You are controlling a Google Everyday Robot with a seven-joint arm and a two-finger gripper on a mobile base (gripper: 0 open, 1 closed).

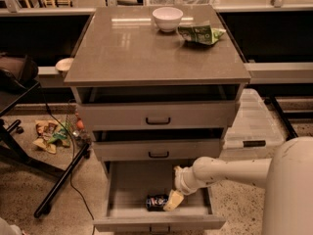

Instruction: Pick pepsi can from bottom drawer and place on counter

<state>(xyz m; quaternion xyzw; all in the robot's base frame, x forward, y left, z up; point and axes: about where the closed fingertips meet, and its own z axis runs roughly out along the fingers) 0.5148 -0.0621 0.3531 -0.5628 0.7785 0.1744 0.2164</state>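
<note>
while the bottom drawer stands open, gripper beside pepsi can

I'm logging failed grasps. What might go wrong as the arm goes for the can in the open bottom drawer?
The pepsi can seems to lie on its side in the bottom drawer, the gripper right beside it; a nudge may roll it away. Lifting out, the arm may hit the middle drawer jutting out above.
</note>
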